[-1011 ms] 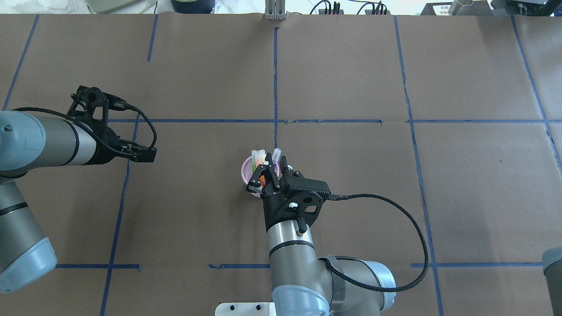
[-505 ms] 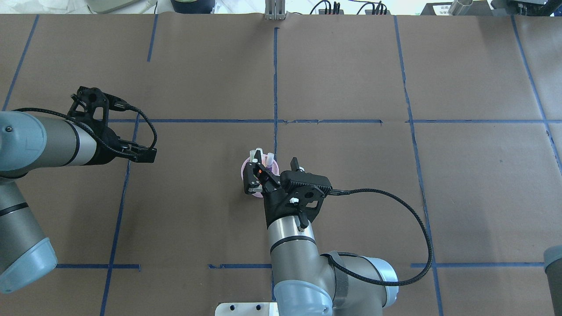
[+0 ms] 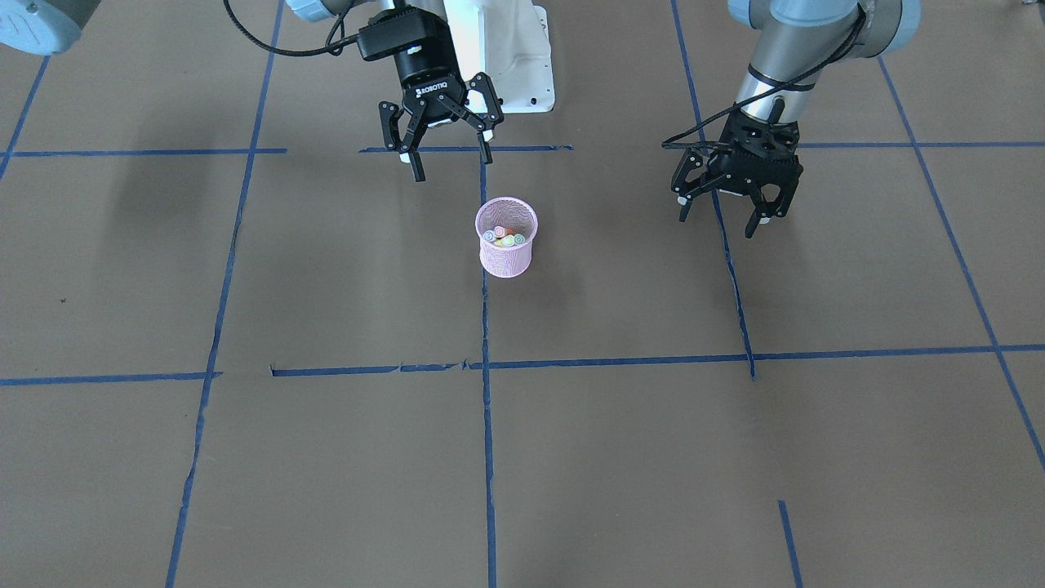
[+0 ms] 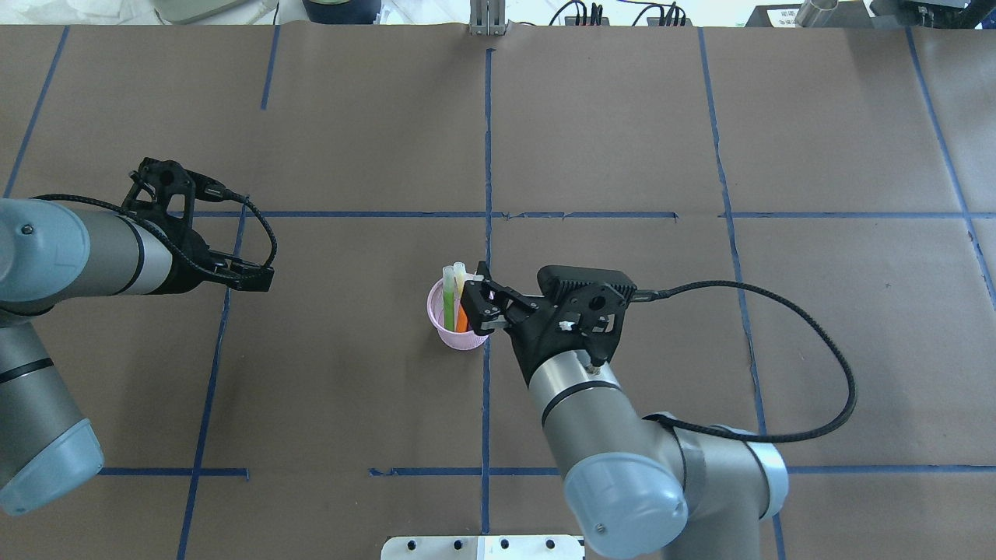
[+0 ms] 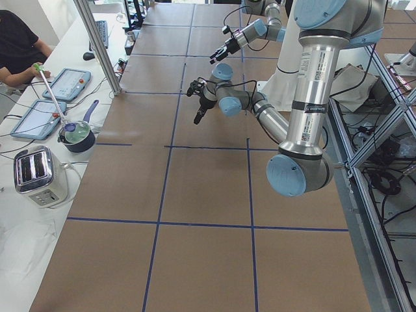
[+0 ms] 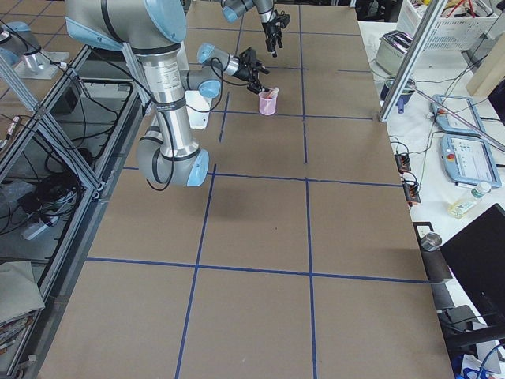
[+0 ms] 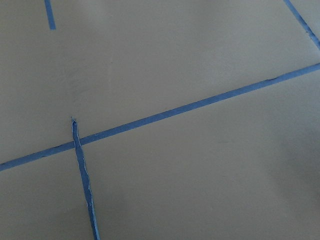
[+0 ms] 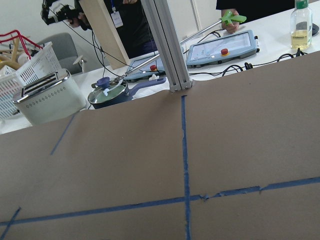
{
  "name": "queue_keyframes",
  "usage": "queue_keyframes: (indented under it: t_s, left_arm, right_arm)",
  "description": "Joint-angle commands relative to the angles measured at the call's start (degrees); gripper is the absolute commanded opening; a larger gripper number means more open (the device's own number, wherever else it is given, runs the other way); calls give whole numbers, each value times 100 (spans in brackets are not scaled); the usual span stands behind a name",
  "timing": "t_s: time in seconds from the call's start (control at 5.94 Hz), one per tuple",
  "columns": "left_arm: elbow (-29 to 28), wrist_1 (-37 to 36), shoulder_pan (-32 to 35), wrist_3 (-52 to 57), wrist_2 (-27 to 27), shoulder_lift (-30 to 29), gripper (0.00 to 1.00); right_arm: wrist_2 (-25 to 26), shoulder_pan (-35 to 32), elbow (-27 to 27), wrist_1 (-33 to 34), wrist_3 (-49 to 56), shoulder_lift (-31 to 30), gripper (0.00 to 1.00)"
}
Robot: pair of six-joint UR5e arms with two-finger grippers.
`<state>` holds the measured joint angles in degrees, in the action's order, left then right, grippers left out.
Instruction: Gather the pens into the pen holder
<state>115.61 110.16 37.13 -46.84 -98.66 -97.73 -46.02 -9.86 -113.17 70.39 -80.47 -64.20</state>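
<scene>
The pink mesh pen holder (image 3: 506, 255) stands upright near the table's middle, on a blue tape line; it also shows in the overhead view (image 4: 440, 317) and the right side view (image 6: 268, 103). Several pens (image 3: 506, 238) stand inside it; a green pen (image 4: 449, 302) and an orange pen (image 4: 462, 317) show from above. My right gripper (image 3: 451, 166) is open and empty, raised just on the robot's side of the holder; from overhead the right gripper (image 4: 484, 305) overlaps the rim. My left gripper (image 3: 718, 225) is open and empty, well off to the side.
Brown paper with blue tape lines (image 4: 488, 140) covers the table. Beyond the far edge stand a toaster (image 8: 47, 102), a lidded pot (image 8: 110, 92), an aluminium post (image 8: 167, 45) and tablets (image 8: 220, 50). An operator (image 5: 16, 45) sits there.
My right gripper, shut on a purple pen over the holder a second ago, is now open and has drawn back to the right. The orange pen stands in the holder. The left arm barely moved.
</scene>
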Motion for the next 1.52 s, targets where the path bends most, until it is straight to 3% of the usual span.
queue_keyframes:
  t_s: [0.0,0.17,0.34,0.51,0.67,0.84,1.18,1.35]
  left_arm:
    - [-48,-12,31,576,-74,383,100]
    - [-126,-38,170,1119,-92,665,100]
    - [-257,-134,529,1603,-188,729,100]
    - [-337,-414,1098,1930,-876,729,100]
    - [-381,-643,1817,2664,-1614,877,100]
    - [-468,-723,2459,3446,-1961,1027,100]
    - [-680,-1658,3769,3945,-2700,1063,100]
    - [-706,-1847,4184,4242,-2868,1281,100]
  right_arm:
    - [-1366,-610,-389,1,634,-801,99]
    - [-2314,-1084,-512,1,1003,-1222,99]
    - [-3933,-1915,-592,1,1590,-1575,99]
    - [-5228,-2776,-584,-8,2231,-2013,99]
    - [-6094,-3542,-514,9,3299,-2453,99]
    - [-6842,-4341,-313,18,4302,-2814,99]
    - [-8713,-6342,589,97,6279,-3237,99]
    - [-9279,-7136,1221,106,7203,-3344,99]
